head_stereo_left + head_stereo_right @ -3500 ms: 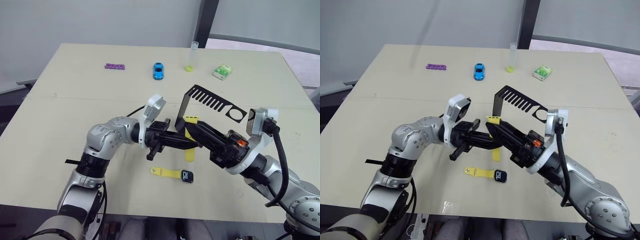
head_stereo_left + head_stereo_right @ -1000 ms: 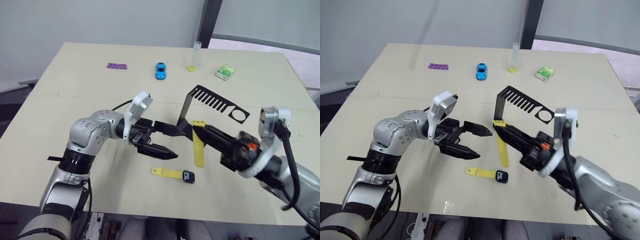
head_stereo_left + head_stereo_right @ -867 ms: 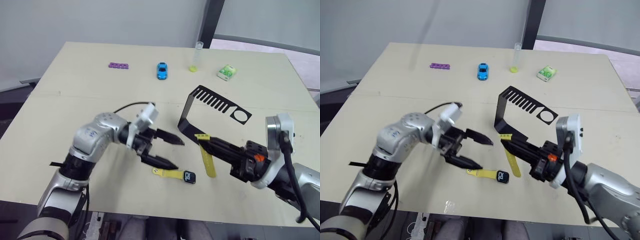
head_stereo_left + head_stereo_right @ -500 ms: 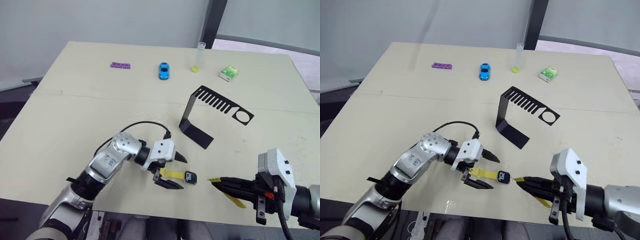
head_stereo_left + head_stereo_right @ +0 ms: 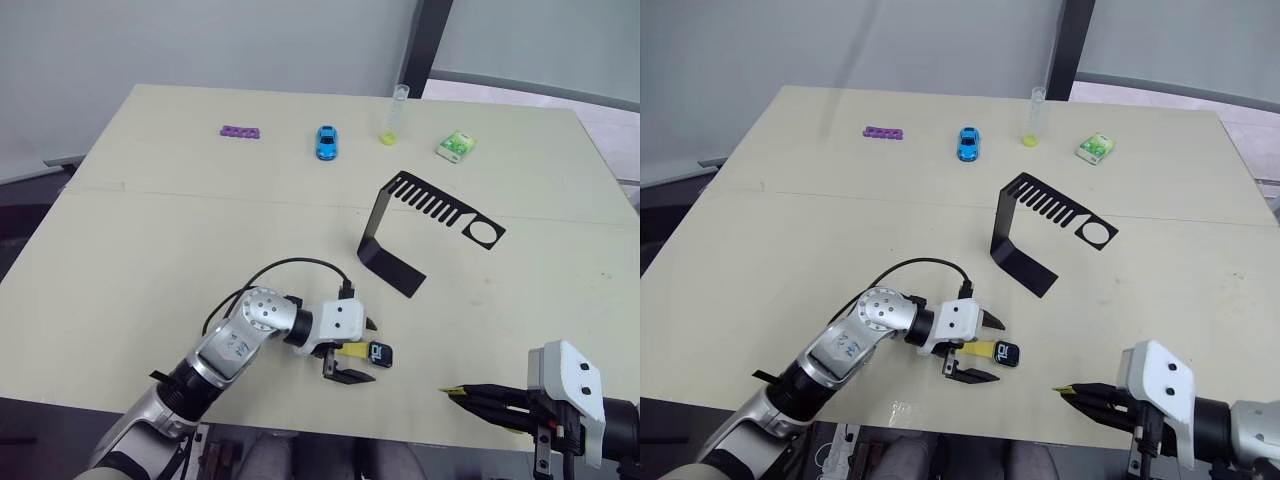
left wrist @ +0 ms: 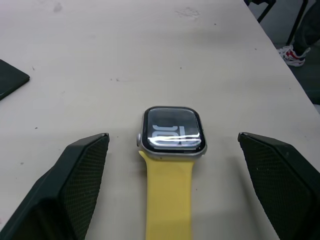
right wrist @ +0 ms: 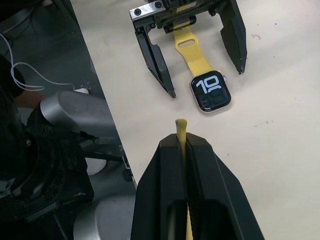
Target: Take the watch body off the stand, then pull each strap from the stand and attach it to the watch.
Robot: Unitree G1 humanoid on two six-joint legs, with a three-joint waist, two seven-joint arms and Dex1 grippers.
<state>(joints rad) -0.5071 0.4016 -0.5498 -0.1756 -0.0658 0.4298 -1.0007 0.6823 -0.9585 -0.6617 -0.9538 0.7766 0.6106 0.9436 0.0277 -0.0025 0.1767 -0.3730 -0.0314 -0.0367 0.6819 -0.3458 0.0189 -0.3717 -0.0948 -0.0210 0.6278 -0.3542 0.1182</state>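
Yellow second strap (image 7: 181, 126), now off the bent black metal stand (image 5: 420, 228), is pinched in the right gripper (image 7: 181, 150) near the desk's (image 5: 150, 220) front edge, while the left gripper's (image 6: 170, 165) wide-open fingers have dropped to straddle the black watch body (image 6: 172, 131) with its first strap, ready for joining.

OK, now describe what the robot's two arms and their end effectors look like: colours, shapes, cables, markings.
Left arm: rounded silver-grey metal segments with black joints, small dark lettering on the forearm, a thin black cable looping to a white wrist block. Its left end effector has two black, tapered, textured fingers. The right end effector has long slim black fingers on a white angular housing.
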